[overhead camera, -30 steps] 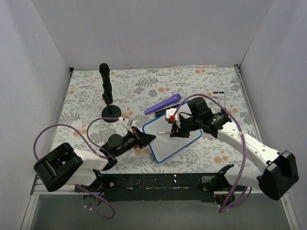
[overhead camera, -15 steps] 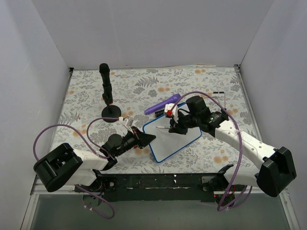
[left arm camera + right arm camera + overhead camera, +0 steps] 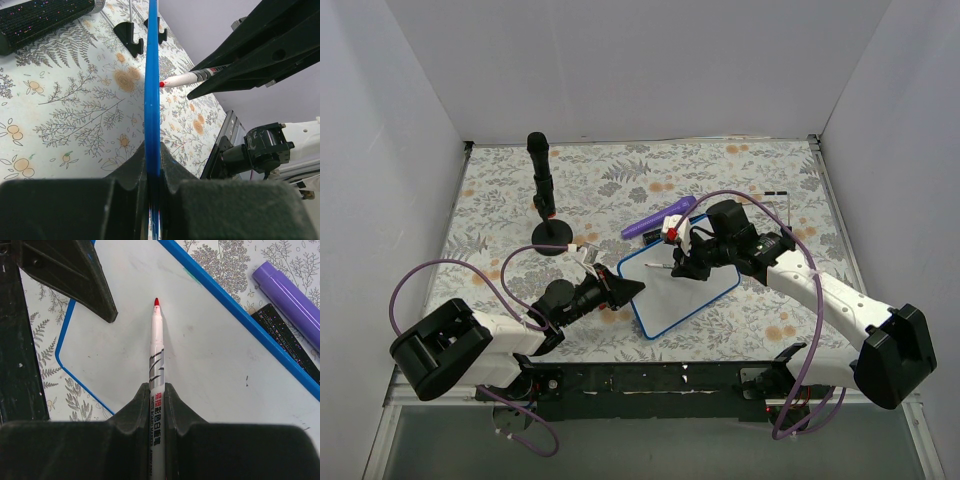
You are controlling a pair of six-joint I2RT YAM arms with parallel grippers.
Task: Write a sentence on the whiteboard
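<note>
Right wrist view, whiteboard (image 3: 215, 355) under right claw (image 3: 157, 388) (gripping red marker (image 3: 156, 347))

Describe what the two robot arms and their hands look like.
The left arm and right arm have white shells with black joints. A purple cable loops along each. The left hand and right hand are black, with wedge-shaped fingers.

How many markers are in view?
2: the red marker clamped in the right gripper over the whiteboard, the purple marker lying on the mat beyond it. Others may be hidden.
</note>
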